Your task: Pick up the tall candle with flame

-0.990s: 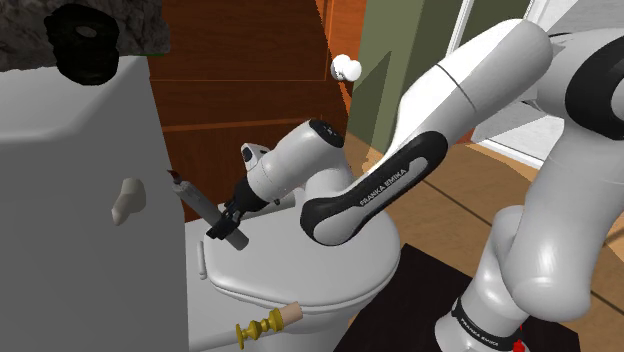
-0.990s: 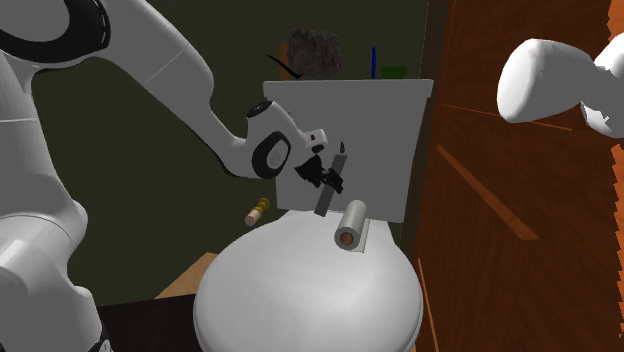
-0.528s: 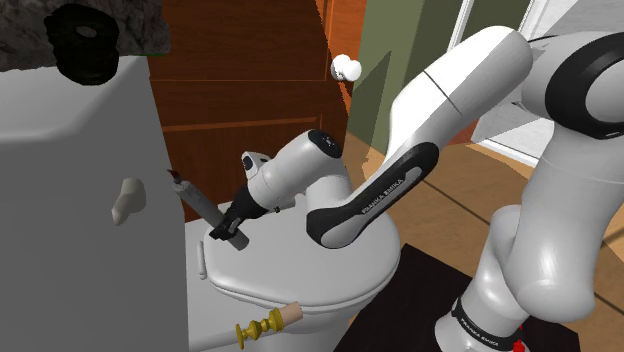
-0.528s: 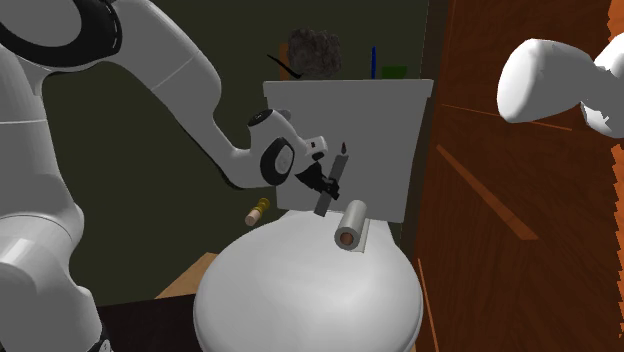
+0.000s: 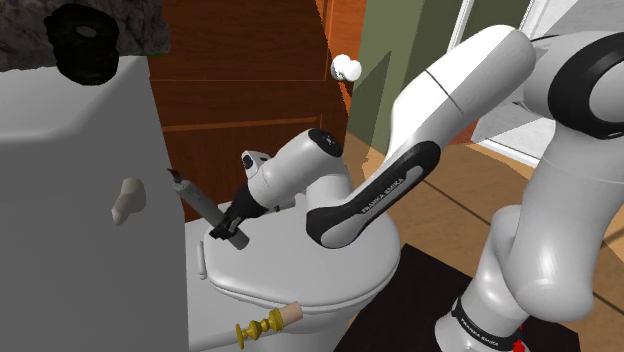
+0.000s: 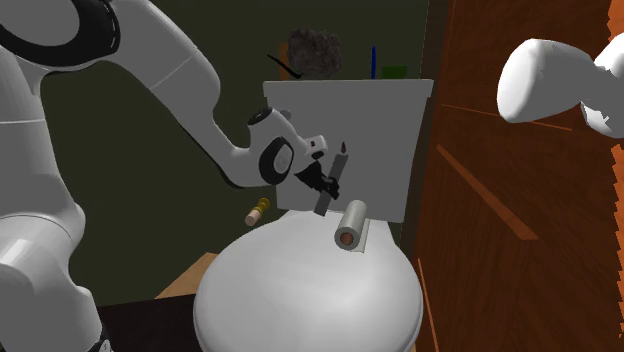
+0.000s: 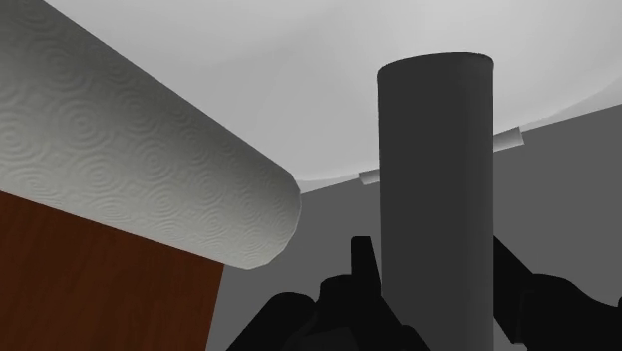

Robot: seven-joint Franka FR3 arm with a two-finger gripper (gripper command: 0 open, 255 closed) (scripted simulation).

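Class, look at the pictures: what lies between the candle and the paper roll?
Nothing. In the wrist view, the gap between the candle, clasped in the gripper, and the paper roll shows bare toilet lid.

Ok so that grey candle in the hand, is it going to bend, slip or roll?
The candle looks like a stiff, straight cylinder, so it probably won't bend. Its smooth sides could slip, since the hand clasps it tilted near its lower end. Laid down, it would likely roll.

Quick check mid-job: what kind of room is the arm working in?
Most likely a bathroom: a closed white toilet lid, the tank behind it, and a paper roll held up off the lid beside the grey candle.
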